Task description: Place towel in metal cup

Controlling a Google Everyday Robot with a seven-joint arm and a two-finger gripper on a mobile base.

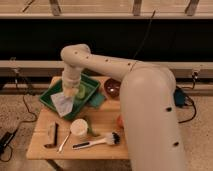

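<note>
The towel (63,103) is held dangling by the gripper (68,92), closed on its upper edge, above the green tray (50,96). The metal cup is hidden from view. Below the gripper, a white cup (78,128) and brush (97,142) rest on the wooden table (45,152).

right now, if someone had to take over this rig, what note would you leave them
Gripper: over the green tray at the table's back left, hidden behind the wrist and cloth, so its fingers cannot be judged.
Towel: hanging from the gripper end, draped down over the tray's middle.
Metal cup: not visible; the arm and towel cover the part of the tray where it may sit.
Done: towel lifted and carried over the tray.
Left: confirm where the metal cup is, lower the towel into it, release, withdraw.
Nearby: white cup and brush at the table's front.
</note>
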